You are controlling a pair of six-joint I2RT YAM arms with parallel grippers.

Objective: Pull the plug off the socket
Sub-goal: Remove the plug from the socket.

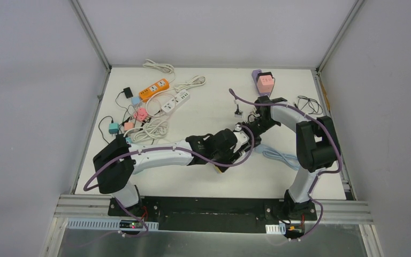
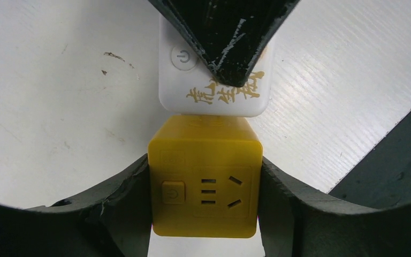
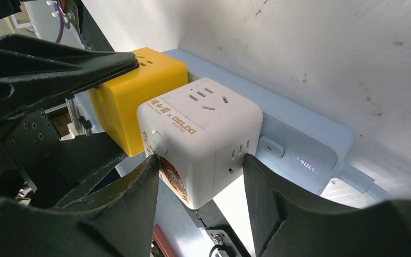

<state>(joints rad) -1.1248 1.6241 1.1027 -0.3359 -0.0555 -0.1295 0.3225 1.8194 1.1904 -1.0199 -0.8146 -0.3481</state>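
A yellow cube socket point(image 2: 203, 176) and a white cube plug adapter point(image 2: 179, 80) sit side by side at mid-table. My left gripper point(image 2: 204, 184) is shut on the yellow cube, one finger pressed on each side. In the right wrist view the white cube point(image 3: 203, 134) stands between my right gripper's point(image 3: 199, 160) fingers, which touch its two opposite sides. A pale blue power strip point(image 3: 299, 144) lies right behind both cubes. From above, the left gripper point(image 1: 233, 145) and right gripper point(image 1: 247, 128) meet tip to tip and hide the cubes.
Back left lie an orange power strip point(image 1: 154, 90), a white power strip point(image 1: 175, 101), small coloured cubes point(image 1: 139, 114) and tangled white cords. A pink cube point(image 1: 266, 83) sits back right, a black cable point(image 1: 307, 104) near the right wall, a pale blue cord point(image 1: 278, 155) beside the right arm.
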